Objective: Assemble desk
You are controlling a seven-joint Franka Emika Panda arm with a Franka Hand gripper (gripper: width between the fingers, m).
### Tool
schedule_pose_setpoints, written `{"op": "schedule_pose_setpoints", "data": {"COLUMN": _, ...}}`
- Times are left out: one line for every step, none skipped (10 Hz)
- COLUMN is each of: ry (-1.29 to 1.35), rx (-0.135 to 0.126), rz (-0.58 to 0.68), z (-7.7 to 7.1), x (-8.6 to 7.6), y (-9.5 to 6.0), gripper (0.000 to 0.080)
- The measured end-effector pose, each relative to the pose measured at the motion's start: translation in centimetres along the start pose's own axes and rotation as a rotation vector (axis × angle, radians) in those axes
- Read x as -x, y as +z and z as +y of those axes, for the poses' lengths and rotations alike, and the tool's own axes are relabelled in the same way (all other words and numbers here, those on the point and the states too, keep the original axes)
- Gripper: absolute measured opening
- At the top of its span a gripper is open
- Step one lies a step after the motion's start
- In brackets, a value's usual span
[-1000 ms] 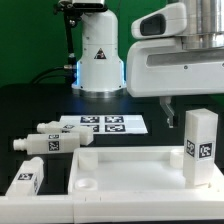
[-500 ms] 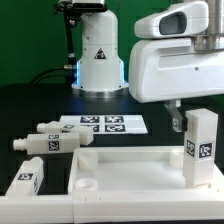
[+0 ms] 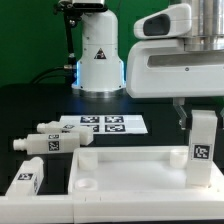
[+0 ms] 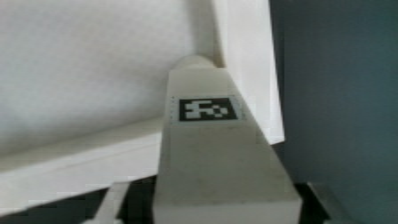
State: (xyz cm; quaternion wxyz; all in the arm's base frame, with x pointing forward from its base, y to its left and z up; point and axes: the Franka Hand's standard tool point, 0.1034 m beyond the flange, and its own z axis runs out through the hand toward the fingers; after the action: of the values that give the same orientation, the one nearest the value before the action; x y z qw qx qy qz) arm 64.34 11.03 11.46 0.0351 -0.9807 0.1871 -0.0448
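Black-and-white tags marked every leg and the marker board (image 3: 105, 123). The gripper (image 3: 198, 120) had its fingers clamped on one leg (image 3: 203, 150), upright at the tabletop's (image 3: 130, 153) corner on the exterior view's right. Three loose legs (image 3: 46, 143) lay at the exterior view's left, well apart from it. Bare table lay beyond the rim.

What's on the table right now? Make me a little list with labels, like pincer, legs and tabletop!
pincer: shut on the upright leg
upright leg: standing at the tabletop's corner on the exterior view's right; seated or not, cannot tell
tabletop: lying flat, rim up
loose legs: three, lying on their sides at the exterior view's left
marker board: flat, behind the loose legs
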Motion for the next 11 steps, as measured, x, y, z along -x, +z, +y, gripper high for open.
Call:
{"op": "schedule_pose_setpoints", "data": {"ry": 0.188, "rx": 0.004, "rz": 0.001, "z": 0.1, "x": 0.0, "y": 0.0, "gripper": 0.0285}}
{"op": "schedule_pose_setpoints", "data": {"ry": 0.424, "rx": 0.005, "rz": 0.000, "z": 0.2, "x": 0.1, "y": 0.1, "gripper": 0.0285}}
{"op": "schedule_pose_setpoints", "data": {"ry": 0.642, "rx": -0.005, "rz": -0.010, "z": 0.3, "x": 0.2, "y": 0.1, "gripper": 0.0285}}
{"op": "schedule_pose_setpoints", "data": {"ry": 0.865, "rx": -0.014, "rz": -0.034, "z": 0.4, "x": 0.3, "y": 0.1, "gripper": 0.0287}}
{"op": "schedule_pose_setpoints", "data": {"ry": 0.916, "rx": -0.011, "rz": -0.037, "z": 0.1, "x": 0.5, "y": 0.2, "gripper": 0.0287}}
{"op": "schedule_pose_setpoints", "data": {"ry": 0.911, "rx": -0.011, "rz": -0.037, "z": 0.2, "x": 0.5, "y": 0.2, "gripper": 0.0291}}
{"op": "schedule_pose_setpoints", "data": {"ry": 0.883, "rx": -0.004, "rz": -0.043, "z": 0.2, "x": 0.6, "y": 0.2, "gripper": 0.0291}}
{"op": "schedule_pose_setpoints", "data": {"ry": 0.814, "rx": 0.022, "rz": -0.074, "z": 0.1, "x": 1.2, "y": 0.2, "gripper": 0.0516}}
{"op": "schedule_pose_setpoints", "data": {"ry": 0.596, "rx": 0.013, "rz": -0.075, "z": 0.2, "x": 0.8, "y": 0.0, "gripper": 0.0516}}
{"op": "schedule_pose_setpoints", "data": {"ry": 0.350, "rx": 0.002, "rz": -0.074, "z": 0.5, "x": 0.5, "y": -0.1, "gripper": 0.0624}}
{"op": "schedule_pose_setpoints", "data": {"ry": 0.156, "rx": -0.002, "rz": -0.090, "z": 0.4, "x": 0.7, "y": 0.0, "gripper": 0.0642}}
